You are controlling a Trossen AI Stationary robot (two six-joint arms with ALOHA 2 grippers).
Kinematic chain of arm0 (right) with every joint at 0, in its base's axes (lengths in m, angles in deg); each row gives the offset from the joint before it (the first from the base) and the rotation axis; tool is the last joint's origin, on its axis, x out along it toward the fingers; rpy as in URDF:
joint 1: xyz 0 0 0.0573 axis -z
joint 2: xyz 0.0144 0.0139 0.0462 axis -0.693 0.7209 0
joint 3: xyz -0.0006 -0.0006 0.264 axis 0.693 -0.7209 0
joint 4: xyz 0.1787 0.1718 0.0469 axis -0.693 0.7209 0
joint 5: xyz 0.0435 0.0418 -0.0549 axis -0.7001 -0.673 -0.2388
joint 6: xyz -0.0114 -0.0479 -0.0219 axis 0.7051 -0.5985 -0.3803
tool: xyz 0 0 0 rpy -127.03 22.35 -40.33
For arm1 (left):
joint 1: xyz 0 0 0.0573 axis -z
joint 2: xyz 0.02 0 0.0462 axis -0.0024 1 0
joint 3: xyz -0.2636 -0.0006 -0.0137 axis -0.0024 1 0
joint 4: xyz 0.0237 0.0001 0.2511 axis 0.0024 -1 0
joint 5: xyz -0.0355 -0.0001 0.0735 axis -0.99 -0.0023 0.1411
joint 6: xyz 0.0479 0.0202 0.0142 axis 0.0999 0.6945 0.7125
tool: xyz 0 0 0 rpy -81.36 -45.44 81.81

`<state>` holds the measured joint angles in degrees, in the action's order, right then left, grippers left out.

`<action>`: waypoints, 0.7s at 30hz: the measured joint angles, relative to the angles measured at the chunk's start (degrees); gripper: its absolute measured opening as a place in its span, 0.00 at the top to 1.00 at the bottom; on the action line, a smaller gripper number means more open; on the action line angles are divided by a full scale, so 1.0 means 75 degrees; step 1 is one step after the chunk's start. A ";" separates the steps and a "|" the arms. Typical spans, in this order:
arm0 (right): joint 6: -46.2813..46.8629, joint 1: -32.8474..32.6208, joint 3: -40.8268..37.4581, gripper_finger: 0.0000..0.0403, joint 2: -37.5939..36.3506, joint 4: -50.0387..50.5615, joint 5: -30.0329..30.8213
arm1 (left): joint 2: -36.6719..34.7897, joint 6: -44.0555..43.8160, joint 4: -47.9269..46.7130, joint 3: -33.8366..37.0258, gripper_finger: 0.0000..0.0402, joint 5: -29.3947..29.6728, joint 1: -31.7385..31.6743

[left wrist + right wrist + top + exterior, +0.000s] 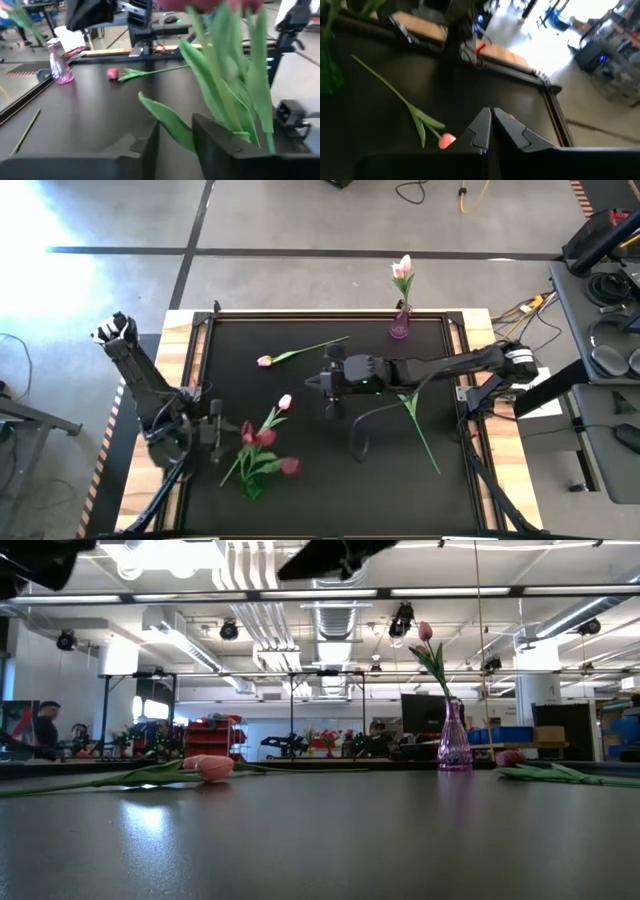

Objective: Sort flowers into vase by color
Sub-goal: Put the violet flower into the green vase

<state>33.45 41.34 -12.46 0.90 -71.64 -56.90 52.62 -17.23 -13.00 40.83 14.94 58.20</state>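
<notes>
Flowers (262,448): pink and magenta heads, green stems.

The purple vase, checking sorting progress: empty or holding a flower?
Holding two: pink tulips stand upright in the vase at the table's far edge.

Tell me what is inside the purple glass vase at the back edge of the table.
The purple glass vase holds two pale pink tulips standing upright on their green stems. The low view shows no third flower. Whether it holds water cannot be told.
</notes>
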 joint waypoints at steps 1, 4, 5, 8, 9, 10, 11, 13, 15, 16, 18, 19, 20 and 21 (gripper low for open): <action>0.0003 0.0035 0.0000 0.96 0.0112 0.0003 0.0000 | -0.0069 0.0005 0.0052 0.0101 0.78 -0.0033 -0.0111; 0.0028 0.0074 0.0008 0.93 0.0321 0.0007 0.0008 | -0.0224 0.0295 0.0619 0.0293 0.87 -0.0148 -0.0222; 0.0072 0.0073 0.0039 0.92 0.0355 0.0010 0.0001 | -0.0255 0.0544 0.0931 0.0339 0.90 -0.0205 -0.0217; 0.0098 0.0032 0.0128 0.88 0.0413 -0.0012 -0.0008 | -0.0203 0.1526 0.2167 0.0449 0.97 -0.0752 -0.0198; 0.0114 0.0010 0.0146 0.86 0.0413 -0.0017 -0.0032 | -0.0149 0.1812 0.2496 0.0478 0.98 -0.0929 -0.0197; 0.0139 0.0004 0.0151 0.85 0.0413 -0.0021 -0.0126 | -0.0074 0.2014 0.2760 0.0490 0.99 -0.1043 -0.0195; 0.0166 -0.0022 0.0157 0.84 0.0413 -0.0020 -0.0225 | -0.0003 0.2162 0.2924 0.0490 0.99 -0.1082 -0.0195; 0.0270 -0.0034 0.0160 0.82 0.0398 -0.0015 -0.0329 | 0.0120 0.2227 0.3052 0.0495 0.99 -0.1134 -0.0192; 0.0286 -0.0071 0.0160 0.81 0.0378 -0.0018 -0.0344 | 0.0222 0.2130 0.3052 0.0492 0.99 -0.1139 -0.0192; 0.0286 -0.0079 0.0160 0.80 0.0364 -0.0020 -0.0344 | 0.0273 0.2035 0.3035 0.0472 0.99 -0.1139 -0.0192; 0.0306 -0.0101 0.0160 0.79 0.0323 -0.0012 -0.0344 | 0.0363 0.1887 0.3006 0.0368 0.98 -0.1140 -0.0192; 0.0312 -0.0112 0.0163 0.79 0.0317 -0.0017 -0.0344 | 0.0395 0.1850 0.2963 0.0294 0.98 -0.1139 -0.0187; 0.0312 -0.0112 0.0169 0.79 0.0314 -0.0017 -0.0344 | 0.0430 0.1830 0.2849 0.0200 0.97 -0.1139 -0.0177; 0.0312 -0.0128 0.0169 0.78 0.0308 -0.0015 -0.0344 | 0.0466 0.1820 0.2730 0.0106 0.96 -0.1139 -0.0161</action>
<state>35.79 40.37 -11.19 3.22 -71.75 -59.48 56.12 -3.57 7.47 41.62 6.40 56.99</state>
